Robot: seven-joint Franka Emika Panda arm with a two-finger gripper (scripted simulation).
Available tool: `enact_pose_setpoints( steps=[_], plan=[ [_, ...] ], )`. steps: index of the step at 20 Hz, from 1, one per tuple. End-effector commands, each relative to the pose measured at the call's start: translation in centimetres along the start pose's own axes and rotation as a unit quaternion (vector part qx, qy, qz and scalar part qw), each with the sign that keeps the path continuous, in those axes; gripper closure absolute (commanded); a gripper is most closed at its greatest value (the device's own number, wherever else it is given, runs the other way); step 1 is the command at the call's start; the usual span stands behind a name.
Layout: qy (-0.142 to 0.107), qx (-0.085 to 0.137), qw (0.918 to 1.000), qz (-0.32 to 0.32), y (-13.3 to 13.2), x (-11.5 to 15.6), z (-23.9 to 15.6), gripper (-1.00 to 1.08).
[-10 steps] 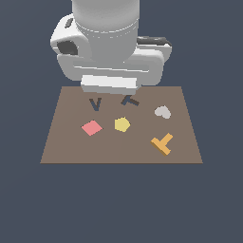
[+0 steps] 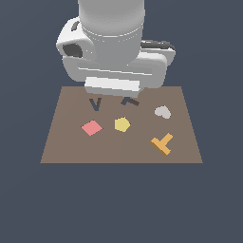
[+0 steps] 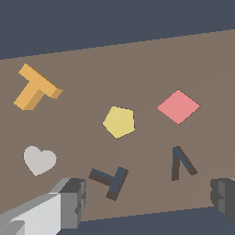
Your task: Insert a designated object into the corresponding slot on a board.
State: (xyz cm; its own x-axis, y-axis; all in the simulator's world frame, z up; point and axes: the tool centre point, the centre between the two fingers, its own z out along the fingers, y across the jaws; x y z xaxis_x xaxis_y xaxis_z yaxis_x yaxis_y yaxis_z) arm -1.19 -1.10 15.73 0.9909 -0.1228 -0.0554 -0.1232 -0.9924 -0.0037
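The designated object, a flat orange T-shaped block [image 2: 163, 143] [image 3: 34, 87], lies on the brown board [image 2: 61, 147] [image 3: 92, 59] near its front edge, toward the exterior view's right. The slot, a dark navy T-shaped cutout [image 2: 129, 100] [image 3: 110, 180], sits at the board's far side, partly hidden by the arm's hand [image 2: 114, 85] in the exterior view. My gripper [image 3: 147, 199] hovers above the far edge, close over the slot and well away from the orange T. It is open, with one grey finger [image 3: 69, 202] at each side and nothing between them.
A yellow pentagon [image 2: 122, 124] [image 3: 119, 122] and a pink square [image 2: 91, 127] [image 3: 178, 106] lie mid-board. A grey heart [image 2: 163, 112] [image 3: 39, 159] lies beyond the orange T. A dark V-shaped cutout [image 2: 96, 104] [image 3: 182, 161] sits beside the T slot.
The arm has shifted only very slightly. All the pieces on the board lie where they were.
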Motion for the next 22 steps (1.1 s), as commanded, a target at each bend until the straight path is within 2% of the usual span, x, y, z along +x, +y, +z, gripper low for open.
enact_pose_setpoints(
  steps=[1,12,17,22],
  plan=[
    [0.001,0.0,1.0,0.01,-0.6,0.0,0.3,-0.92],
    [0.007,0.002,0.9956,0.093,-4.9,1.0,3.0,-0.92],
    [0.012,0.004,0.9886,0.15,-7.8,2.2,4.8,-0.92],
    [0.017,0.005,0.9778,0.209,-10.6,3.8,6.7,-0.92]
  ],
)
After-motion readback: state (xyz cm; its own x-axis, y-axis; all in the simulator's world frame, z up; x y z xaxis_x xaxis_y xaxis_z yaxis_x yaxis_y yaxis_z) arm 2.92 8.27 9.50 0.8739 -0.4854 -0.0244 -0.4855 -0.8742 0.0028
